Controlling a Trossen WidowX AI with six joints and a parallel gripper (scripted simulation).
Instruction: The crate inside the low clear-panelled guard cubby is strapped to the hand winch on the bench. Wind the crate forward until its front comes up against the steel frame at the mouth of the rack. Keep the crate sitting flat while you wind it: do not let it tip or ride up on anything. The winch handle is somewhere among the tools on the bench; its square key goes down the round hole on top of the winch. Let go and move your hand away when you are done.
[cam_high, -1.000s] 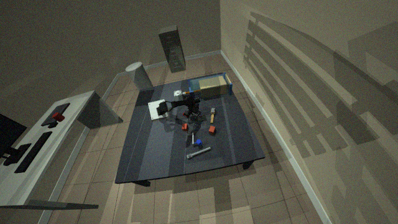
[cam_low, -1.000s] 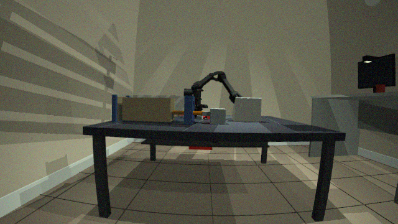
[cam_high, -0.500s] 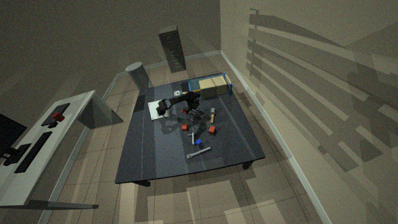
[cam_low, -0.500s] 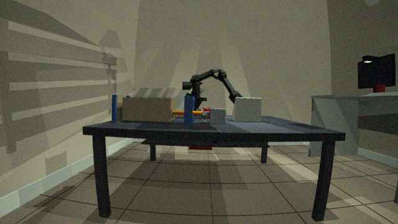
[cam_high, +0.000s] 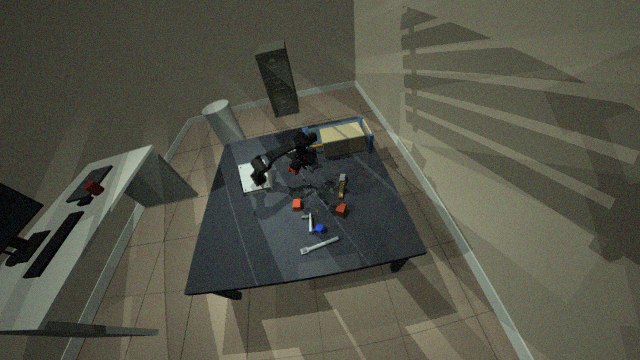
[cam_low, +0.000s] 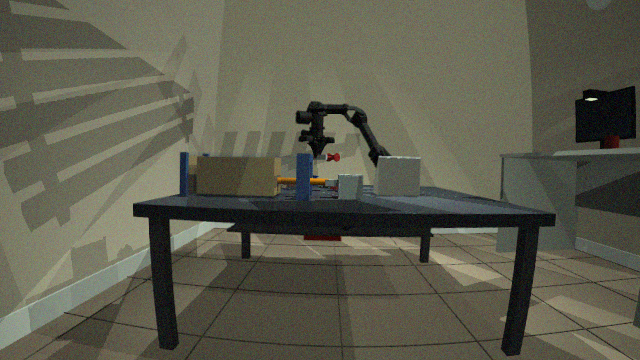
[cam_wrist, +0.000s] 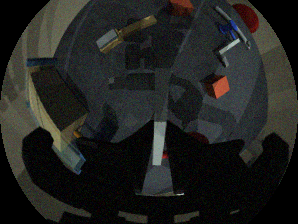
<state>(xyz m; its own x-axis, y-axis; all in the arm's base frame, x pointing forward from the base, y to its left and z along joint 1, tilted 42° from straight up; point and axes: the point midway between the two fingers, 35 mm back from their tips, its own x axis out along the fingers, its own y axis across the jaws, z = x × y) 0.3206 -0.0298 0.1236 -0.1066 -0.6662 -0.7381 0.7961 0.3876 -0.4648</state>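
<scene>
Over the dark tabletop (cam_high: 225, 260) (cam_low: 350, 219) (cam_wrist: 92, 62), grips the pale, red-knobbed winch handle (cam_high: 293, 170) (cam_low: 334, 157) (cam_wrist: 159, 142) between narrowly parted fingers (cam_high: 298, 166) (cam_low: 318, 153), holding it raised, well apart from the crate (cam_high: 342, 135) (cam_low: 237, 175) (cam_wrist: 57, 100), seated flat in the rack, just short of the blue post (cam_low: 303, 177) at the mouth

end effector (cam_wrist: 158, 123): shut on pale bar | orange block (cam_wrist: 218, 86): on tabletop (cam_wrist: 135, 107) | crate (cam_wrist: 59, 97): left edge
</scene>
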